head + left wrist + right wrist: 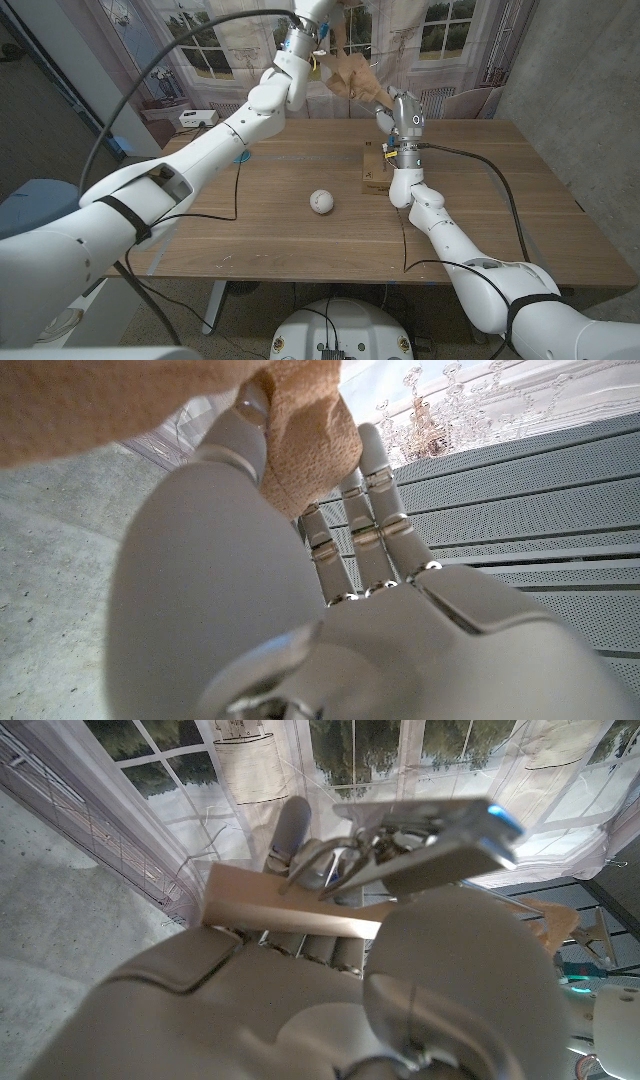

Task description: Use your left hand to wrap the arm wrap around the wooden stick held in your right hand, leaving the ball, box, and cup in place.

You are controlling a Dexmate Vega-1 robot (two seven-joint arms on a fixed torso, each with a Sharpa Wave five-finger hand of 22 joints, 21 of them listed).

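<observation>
One wooden bench (300, 240) spreads out below two white robot arms. Taking the single white ball (320, 201) as the landmark, it lies alone near the middle of the bench. Beyond it and to its right sits one small cardboard box (374, 170); whatever it may contain cannot be made out.

Just past the box, the right hand (397, 110) is raised above the bench. In the right wrist view its fingers (291, 824) are closed around one pale wooden stick (270, 900), which crosses the palm.

Further back and above the ball, one tan arm wrap (352, 75) hangs in the air, reaching down to the right hand. The left hand (312, 22) is lifted high beyond the ball, at the top of the head view. In the left wrist view, the left hand (340, 590) grips a bunched fold of the arm wrap (300, 435), with the fingers (375, 490) upright beside the cloth.

A small white device (198, 117) rests at the far left of the ball, at the bench's back edge.
</observation>
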